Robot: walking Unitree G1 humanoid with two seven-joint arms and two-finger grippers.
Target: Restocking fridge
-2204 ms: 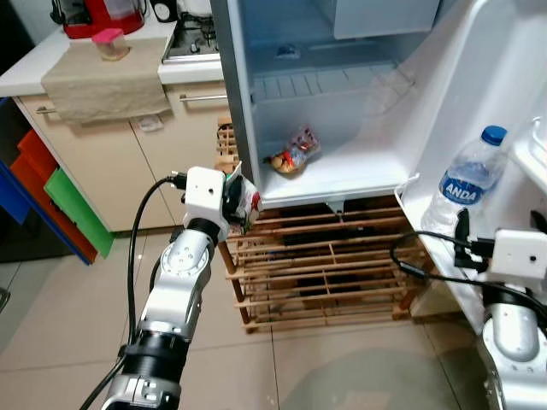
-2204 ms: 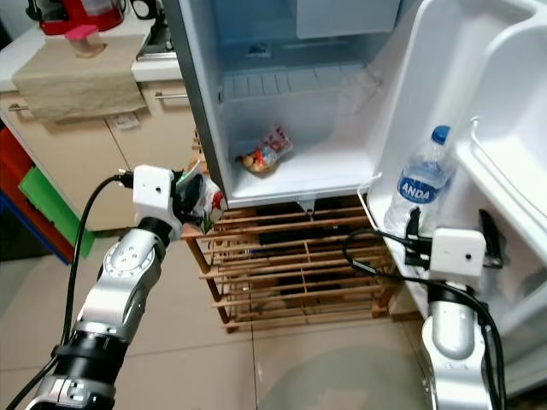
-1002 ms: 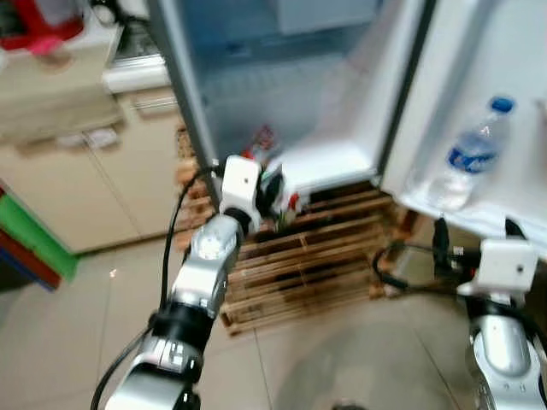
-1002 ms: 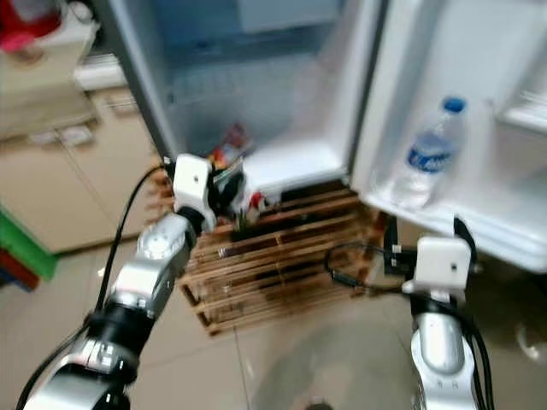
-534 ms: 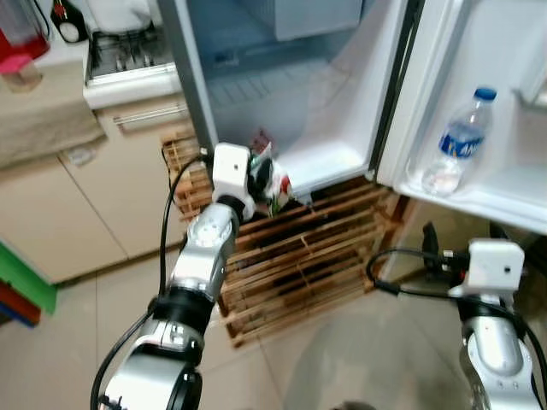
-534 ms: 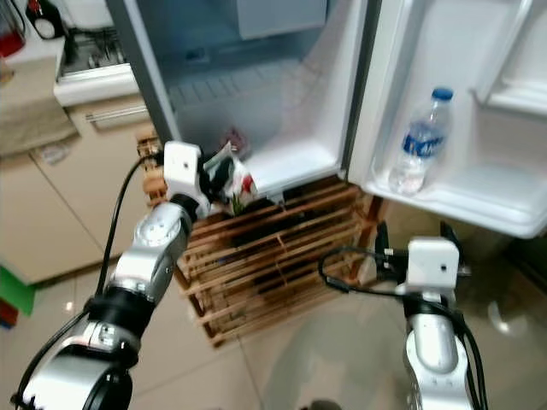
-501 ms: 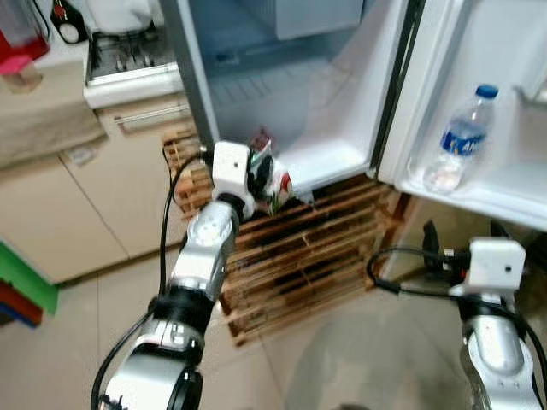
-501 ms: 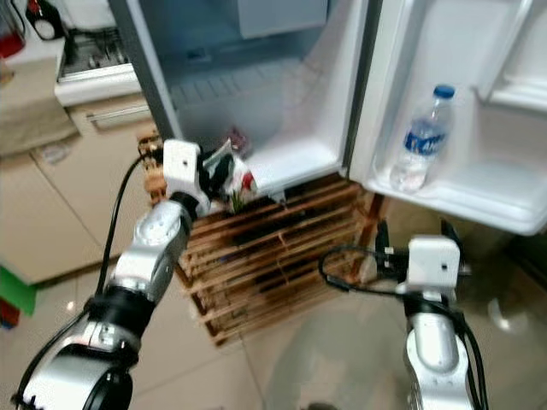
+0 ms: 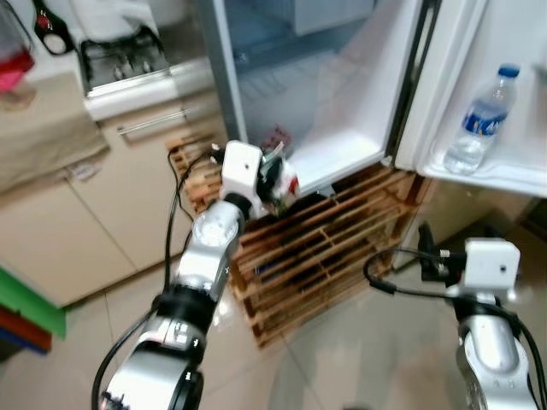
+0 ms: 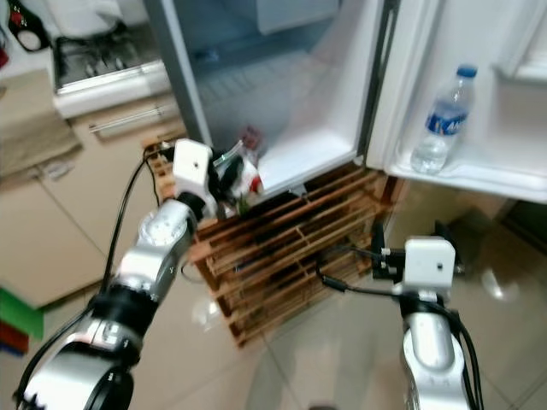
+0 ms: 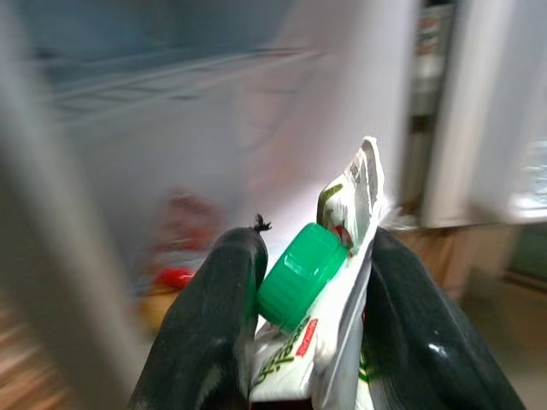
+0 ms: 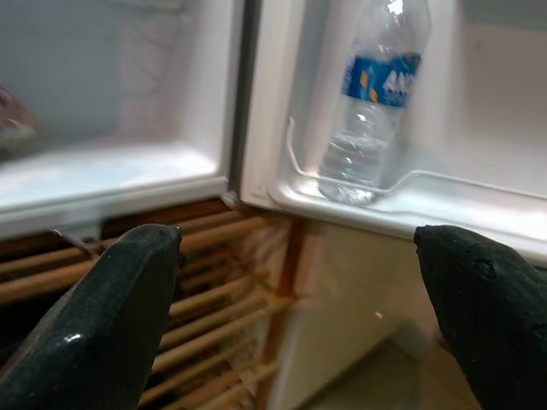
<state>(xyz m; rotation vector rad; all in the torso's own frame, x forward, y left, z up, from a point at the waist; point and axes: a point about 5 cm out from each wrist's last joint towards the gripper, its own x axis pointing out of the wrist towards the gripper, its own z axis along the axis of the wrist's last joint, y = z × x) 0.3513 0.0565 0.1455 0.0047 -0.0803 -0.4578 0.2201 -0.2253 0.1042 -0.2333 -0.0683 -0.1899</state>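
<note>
Left gripper (image 11: 299, 282) clamped on green-capped pouch (image 11: 329, 256) at fridge (image 9: 342, 102) opening, not yet shelved; 1 bottle (image 9: 483, 120) sat in door; right gripper (image 12: 299, 290) was open, empty

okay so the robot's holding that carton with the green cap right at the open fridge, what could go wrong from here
Two risks, judged from this moment.

The left gripper is shut on the carton, which sits tilted with the fingers pressing near its green cap; it could slip or get crushed.

The carton is low by the fridge floor's front edge, just above the wooden pallet. Pushed forward at this height it may catch the edge, or bump the snack packet already inside.
</note>
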